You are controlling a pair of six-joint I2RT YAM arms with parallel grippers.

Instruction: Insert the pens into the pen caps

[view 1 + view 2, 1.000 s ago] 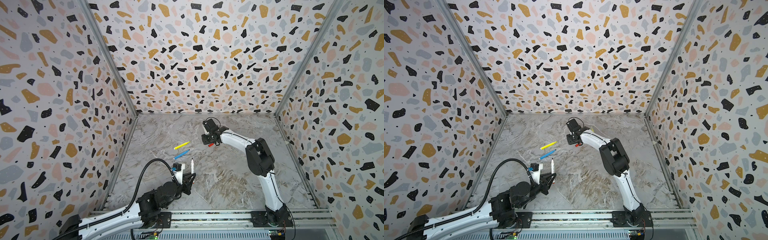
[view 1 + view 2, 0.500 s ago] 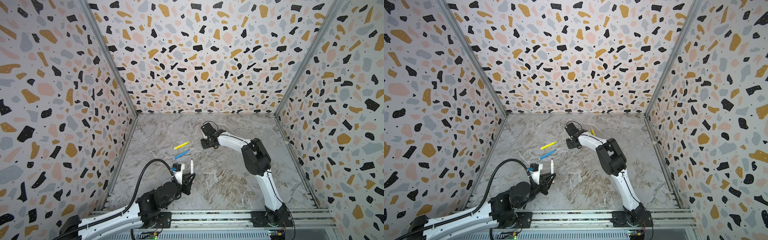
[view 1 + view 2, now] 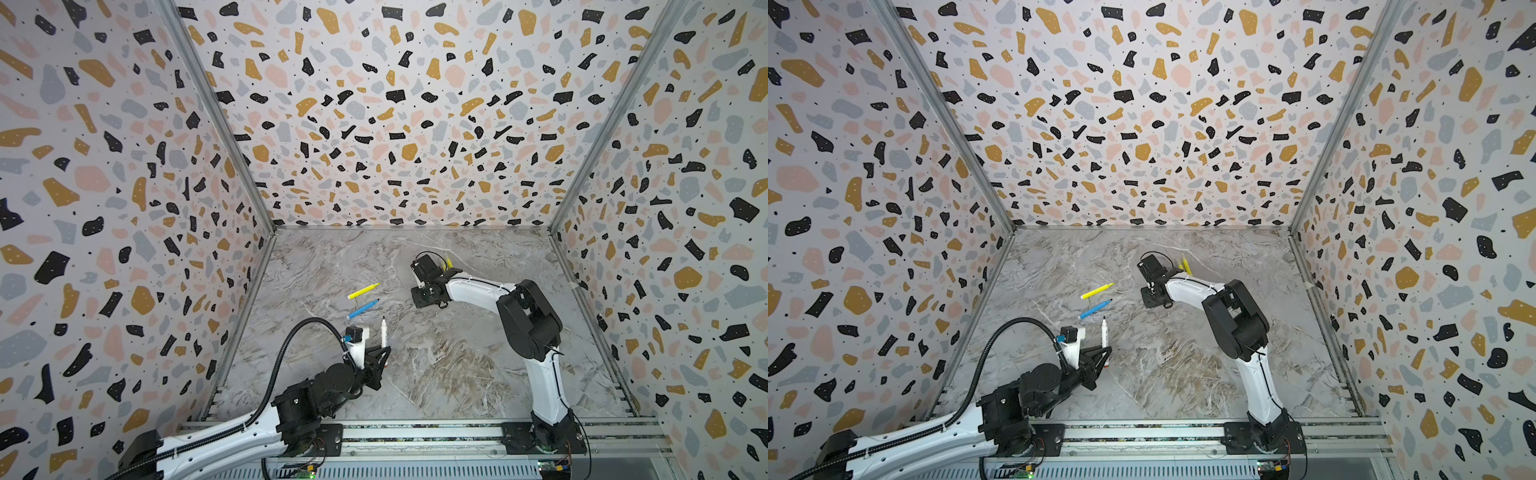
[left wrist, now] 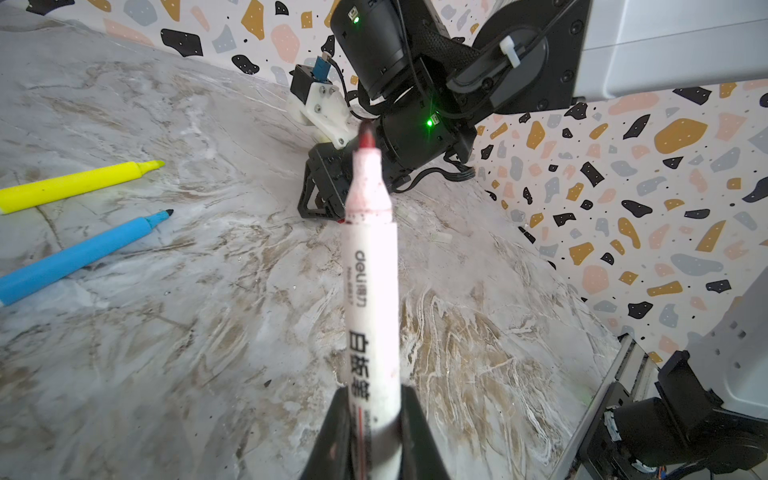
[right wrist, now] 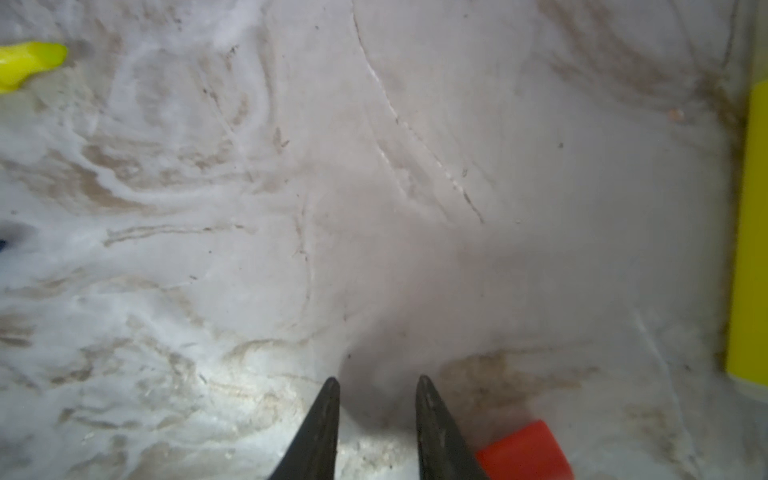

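The left jaws clamp the white pen (image 4: 370,266); the right jaws stand apart beside the red cap (image 5: 521,453) and should shift to straddle it before closing.

Left wrist view: one lettered item only.

White-barrelled plastic marker pen with a red tip (image 4: 370,270) — dark grey print runs lengthwise along the barrel.
- Nearest the tip end: brand mark "deli" in lower-case Latin letters, then two small Chinese characters, probably 得力.
- Alongside the brand: a fine line of small print, too blurred to read.
- Further down the barrel: three large bold Chinese characters, 白板笔.
- Below these: a thin strip of red print, unreadable.

In both top views the pen (image 3: 384,332) (image 3: 1104,332) is too small for any lettering to show.
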